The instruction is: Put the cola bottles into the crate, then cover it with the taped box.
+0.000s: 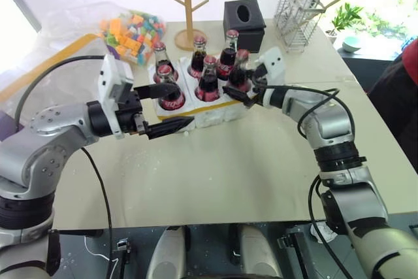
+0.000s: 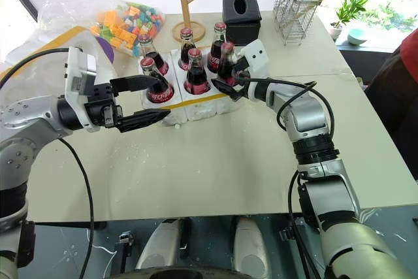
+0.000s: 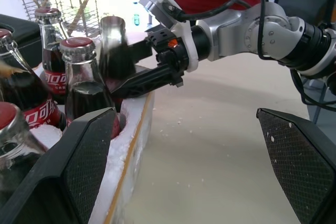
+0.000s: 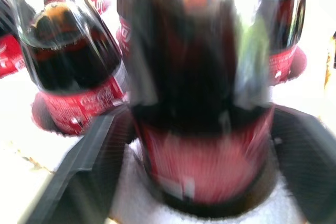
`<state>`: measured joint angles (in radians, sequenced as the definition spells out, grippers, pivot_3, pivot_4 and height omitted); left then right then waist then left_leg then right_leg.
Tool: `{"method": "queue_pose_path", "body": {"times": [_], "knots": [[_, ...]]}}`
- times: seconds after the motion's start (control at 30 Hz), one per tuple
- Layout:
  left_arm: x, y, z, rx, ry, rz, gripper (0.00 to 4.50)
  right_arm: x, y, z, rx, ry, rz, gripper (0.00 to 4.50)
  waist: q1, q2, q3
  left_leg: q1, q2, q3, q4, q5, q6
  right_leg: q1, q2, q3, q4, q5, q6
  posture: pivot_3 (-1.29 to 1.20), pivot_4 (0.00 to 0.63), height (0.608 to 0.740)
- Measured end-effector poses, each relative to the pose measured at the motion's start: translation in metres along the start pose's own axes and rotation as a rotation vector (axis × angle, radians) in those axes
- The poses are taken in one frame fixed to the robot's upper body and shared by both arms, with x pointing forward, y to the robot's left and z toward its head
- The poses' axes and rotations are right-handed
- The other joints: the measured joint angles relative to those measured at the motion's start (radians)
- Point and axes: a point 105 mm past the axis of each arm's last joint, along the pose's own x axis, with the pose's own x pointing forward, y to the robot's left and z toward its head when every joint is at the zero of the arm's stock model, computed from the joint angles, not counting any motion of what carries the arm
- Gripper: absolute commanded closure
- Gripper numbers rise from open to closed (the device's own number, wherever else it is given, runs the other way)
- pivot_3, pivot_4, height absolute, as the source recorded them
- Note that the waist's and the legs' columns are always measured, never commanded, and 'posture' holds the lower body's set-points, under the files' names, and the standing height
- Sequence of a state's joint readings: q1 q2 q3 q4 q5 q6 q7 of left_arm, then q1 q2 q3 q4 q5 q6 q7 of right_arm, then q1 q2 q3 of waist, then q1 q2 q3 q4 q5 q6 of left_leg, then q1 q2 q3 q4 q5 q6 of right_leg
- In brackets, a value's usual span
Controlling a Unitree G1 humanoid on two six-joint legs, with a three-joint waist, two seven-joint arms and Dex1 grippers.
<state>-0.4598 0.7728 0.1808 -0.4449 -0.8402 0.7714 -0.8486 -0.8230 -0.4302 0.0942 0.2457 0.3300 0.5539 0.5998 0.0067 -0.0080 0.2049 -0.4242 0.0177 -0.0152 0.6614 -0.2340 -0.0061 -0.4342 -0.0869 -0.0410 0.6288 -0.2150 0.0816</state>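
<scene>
Six cola bottles stand upright in the wells of the crate, a low white foam block with a yellow tape band along its near side, which rests toward the far edge of the surface, left of centre. All six wells are filled, in two rows of three.

The right claw reaches in from the right at the crate's near right corner. Its two black fingers flank the bottle in that corner well; the right wrist view shows this bottle seated in its well between the two fingers. Motion blur prevents a firm reading of contact, so whether the claw grips or has released the bottle cannot be told.

The left claw stands open at the near left corner of the crate, its fingers spread wide; one finger extends in front of the near left bottle, the other lies lower, beside the crate's front wall. It holds nothing.

Toward the far edge of the surface, behind the crate, stand a wooden branched stand, a black tissue box and a wire rack. A clear bag of coloured blocks lies at the far left. White foam crumbs are scattered on the surface in front of the crate.
</scene>
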Motion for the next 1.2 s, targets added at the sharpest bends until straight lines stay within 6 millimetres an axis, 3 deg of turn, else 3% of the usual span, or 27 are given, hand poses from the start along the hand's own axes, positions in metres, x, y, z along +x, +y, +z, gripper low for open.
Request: {"method": "queue_pose_path", "body": {"times": [0.17, 0.3, 0.47, 0.53, 0.67, 0.8, 0.93, 1.2], "knots": [[-0.025, 0.006, -0.002, 0.008, 0.061, 0.048, 0.00, -0.019, -0.006, -0.002, 0.001, -0.012, -0.004, 0.03, 0.002, 0.000, 0.000, 0.000, 0.000, 0.000, 0.000, 0.000, 0.000, -0.001, 0.000, 0.000, 0.000, 0.000, 0.000, 0.00, 0.150, 0.740], [-0.072, 0.020, 0.006, -0.008, 0.136, 0.174, 0.00, -0.057, -0.011, 0.011, -0.051, -0.007, 0.033, 0.03, 0.000, 0.001, 0.001, -0.002, 0.001, 0.000, -0.001, 0.000, 0.000, -0.004, 0.000, 0.000, 0.000, -0.002, -0.003, 0.00, 0.150, 0.740], [-0.162, 0.033, 0.030, -0.076, 0.232, 0.354, 0.00, -0.120, -0.007, 0.054, -0.208, -0.043, 0.122, 0.03, -0.006, 0.000, 0.001, 0.001, 0.002, 0.005, -0.007, 0.000, 0.000, -0.006, 0.000, 0.000, -0.002, -0.003, -0.004, 0.00, 0.150, 0.740], [-0.187, 0.033, 0.028, -0.089, 0.302, 0.407, 0.00, -0.129, -0.002, 0.057, -0.196, -0.037, 0.159, 0.03, -0.013, 0.000, 0.000, 0.003, 0.003, 0.007, -0.010, 0.000, 0.000, -0.005, 0.000, 0.001, -0.003, -0.004, -0.006, 0.00, 0.150, 0.740], [-0.254, 0.026, -0.003, -0.187, 0.576, 0.500, 0.00, -0.139, 0.015, 0.053, -0.144, -0.006, 0.282, 0.03, -0.025, 0.001, 0.000, 0.004, 0.006, 0.011, -0.014, 0.000, -0.001, -0.009, 0.001, 0.002, -0.003, -0.005, -0.009, 0.00, 0.150, 0.740], [-0.304, 0.028, -0.006, -0.210, 0.788, 0.574, 0.00, -0.138, 0.029, 0.069, -0.133, -0.064, 0.359, 0.03, -0.022, 0.000, 0.000, 0.003, 0.011, 0.011, -0.015, -0.001, -0.001, -0.011, 0.004, 0.002, -0.004, -0.005, -0.013, 0.00, 0.150, 0.740], [-0.329, 0.041, -0.002, -0.135, 0.959, 0.592, 0.00, -0.132, 0.038, 0.076, -0.126, -0.104, 0.416, 0.03, -0.015, 0.000, 0.000, 0.002, 0.012, 0.012, -0.015, -0.001, -0.001, -0.012, 0.004, 0.002, -0.006, -0.004, -0.014, 0.00, 0.150, 0.740], [-0.324, 0.079, -0.012, -0.016, 1.042, 0.617, 0.00, -0.122, 0.039, 0.069, -0.096, -0.083, 0.421, 0.03, -0.017, -0.002, 0.000, -0.004, 0.012, 0.019, -0.014, -0.001, -0.001, -0.019, 0.005, 0.003, -0.001, -0.001, -0.009, 0.00, 0.150, 0.740]]}}
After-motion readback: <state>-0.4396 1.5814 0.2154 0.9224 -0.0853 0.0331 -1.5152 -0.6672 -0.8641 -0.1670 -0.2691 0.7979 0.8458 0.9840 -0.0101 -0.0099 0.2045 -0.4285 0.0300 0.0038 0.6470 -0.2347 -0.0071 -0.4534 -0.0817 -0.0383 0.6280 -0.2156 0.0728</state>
